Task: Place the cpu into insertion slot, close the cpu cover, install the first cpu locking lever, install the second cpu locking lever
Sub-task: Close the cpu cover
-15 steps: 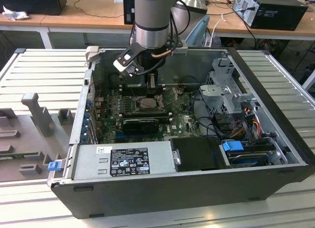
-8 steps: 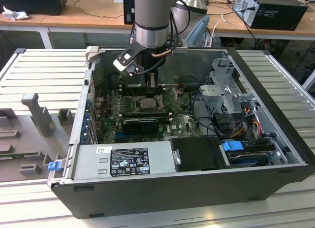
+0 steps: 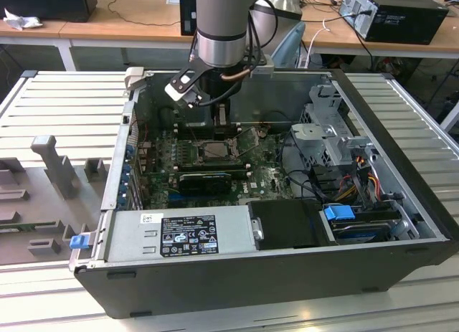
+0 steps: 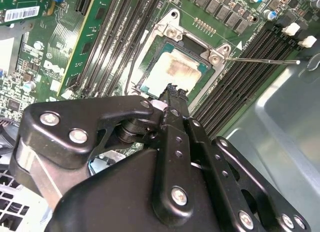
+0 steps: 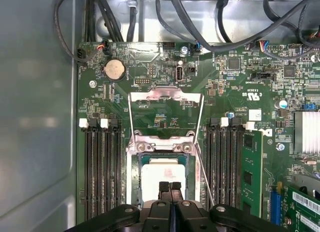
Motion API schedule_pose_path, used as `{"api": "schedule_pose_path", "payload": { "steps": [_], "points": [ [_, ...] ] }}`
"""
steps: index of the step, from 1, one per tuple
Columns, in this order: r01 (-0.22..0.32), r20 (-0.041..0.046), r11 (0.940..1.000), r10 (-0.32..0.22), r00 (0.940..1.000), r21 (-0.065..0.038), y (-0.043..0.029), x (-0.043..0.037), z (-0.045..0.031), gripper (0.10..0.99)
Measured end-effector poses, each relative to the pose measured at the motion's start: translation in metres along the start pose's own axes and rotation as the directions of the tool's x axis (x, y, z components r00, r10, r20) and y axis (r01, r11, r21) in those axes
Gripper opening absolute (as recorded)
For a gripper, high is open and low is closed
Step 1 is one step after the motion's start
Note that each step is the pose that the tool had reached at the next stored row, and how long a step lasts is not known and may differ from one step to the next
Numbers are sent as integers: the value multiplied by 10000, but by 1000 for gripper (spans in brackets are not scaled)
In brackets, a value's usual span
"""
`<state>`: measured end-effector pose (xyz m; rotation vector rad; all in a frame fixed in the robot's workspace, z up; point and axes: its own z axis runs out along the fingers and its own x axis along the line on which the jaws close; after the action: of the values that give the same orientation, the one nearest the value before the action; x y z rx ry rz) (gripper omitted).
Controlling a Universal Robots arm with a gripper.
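Note:
The cpu (image 5: 161, 176), its silver-grey top smudged, lies flat in the insertion slot (image 5: 134, 177) on the green motherboard; it is also in the second wrist view (image 4: 175, 69). My gripper (image 5: 170, 188) is shut with nothing between its fingers, and its tips (image 4: 172, 87) hover at the chip's near edge. The cpu cover (image 5: 165, 95), a thin metal frame, stands swung open beyond the socket. One thin locking lever (image 5: 205, 178) juts up beside the socket, seen as a rod (image 4: 260, 60) over the memory slots. In the exterior view my arm (image 3: 219, 31) reaches down into the open case above the socket (image 3: 215, 151).
Black memory slots (image 5: 102, 172) flank the socket, with a memory stick (image 5: 251, 172) seated further out. A graphics card (image 3: 204, 180), power supply (image 3: 179, 235), drive cage (image 3: 337, 142) and loose cables (image 3: 301, 167) crowd the case. Case walls (image 3: 237, 95) enclose the board.

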<state>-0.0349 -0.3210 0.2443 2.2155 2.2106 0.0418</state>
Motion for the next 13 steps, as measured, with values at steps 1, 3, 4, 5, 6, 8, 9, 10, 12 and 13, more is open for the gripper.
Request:
{"api": "schedule_pose_path", "payload": {
  "steps": [1, 3, 4, 5, 6, 8, 9, 10, 12, 13],
  "points": [
    [0, -1, 10000, 0, 10000, 0, 0, 1, -9, 106],
    [0, 0, 10000, 0, 10000, -1, 0, 1, -16, 106],
    [0, -1, 10000, 0, 10000, 0, 1, 2, -20, 106],
    [0, -3, 10000, 0, 10000, -1, 1, 2, -22, 106],
    [0, -2, 10000, 0, 10000, -1, 1, 2, -23, 106],
    [0, -2, 10000, 0, 10000, -1, 1, 2, -24, 106],
    [0, -1, 10000, 0, 10000, 0, 1, 2, -25, 106],
    [0, 0, 10000, 0, 10000, 0, 0, 2, -26, 106],
    [0, 4, 10000, 0, 10000, 2, 1, 2, -34, 106],
    [0, 0, 10000, 0, 10000, 1, 1, 2, -46, 106]
  ]
}}
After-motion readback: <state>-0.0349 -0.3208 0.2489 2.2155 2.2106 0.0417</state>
